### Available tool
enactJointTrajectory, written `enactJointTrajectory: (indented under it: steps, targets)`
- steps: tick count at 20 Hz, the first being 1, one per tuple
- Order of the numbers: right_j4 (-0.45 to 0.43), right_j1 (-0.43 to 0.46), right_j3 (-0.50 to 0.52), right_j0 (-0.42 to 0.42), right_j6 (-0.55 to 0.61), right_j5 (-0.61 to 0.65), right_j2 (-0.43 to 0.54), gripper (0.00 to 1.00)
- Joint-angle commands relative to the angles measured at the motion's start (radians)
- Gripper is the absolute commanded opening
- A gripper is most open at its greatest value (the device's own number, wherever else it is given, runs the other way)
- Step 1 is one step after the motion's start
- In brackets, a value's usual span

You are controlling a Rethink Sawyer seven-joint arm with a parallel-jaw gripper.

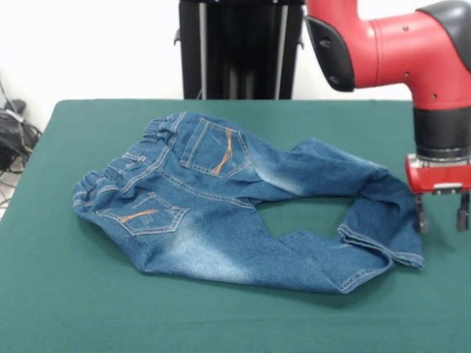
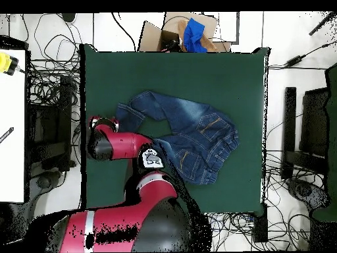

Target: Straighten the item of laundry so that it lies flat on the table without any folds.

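Front view: the jeans (image 1: 221, 213) lie back side up across the middle of the green table (image 1: 66, 309), their gathered elastic waistband (image 1: 121, 169) toward the left of the frame and the legs running off to the right. Two back pockets with orange stitching show, one in the upper middle (image 1: 215, 151) and one at the lower left (image 1: 145, 215). Pale faded patches mark the seat and thighs. The two legs bend toward each other and their ends meet at the right, leaving a patch of bare green cloth enclosed between them; the hem of the upper leg (image 1: 383, 246) is folded over the end of the lower one (the garment is plainly not flat). The red and black arm (image 1: 412, 51) comes down at the upper right, and the gripper (image 1: 441, 215) hangs just beside the folded leg ends, at the right edge of the frame. Its two dark fingers (image 1: 422, 219) stand apart with nothing between them, and whether a tip touches the denim cannot be told.

Overhead view: the jeans (image 2: 187, 135) sit in the middle of the table (image 2: 243, 72), waistband to the right and legs curving left, where the arm (image 2: 122, 143) covers the left part. A cardboard box (image 2: 161, 33) with something blue in it lies beyond the table's top edge, and cables litter the floor around
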State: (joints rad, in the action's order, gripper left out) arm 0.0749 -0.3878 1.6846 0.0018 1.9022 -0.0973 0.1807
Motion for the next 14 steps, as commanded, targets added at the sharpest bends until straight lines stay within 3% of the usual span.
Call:
enactJointTrajectory:
  steps: [1, 14]
  targets:
    - [-0.045, 0.023, 0.011, 0.03, 0.072, 0.047, -0.125, 1.0]
    - [-0.056, -0.011, 0.026, 0.033, 0.072, 0.077, -0.157, 1.0]
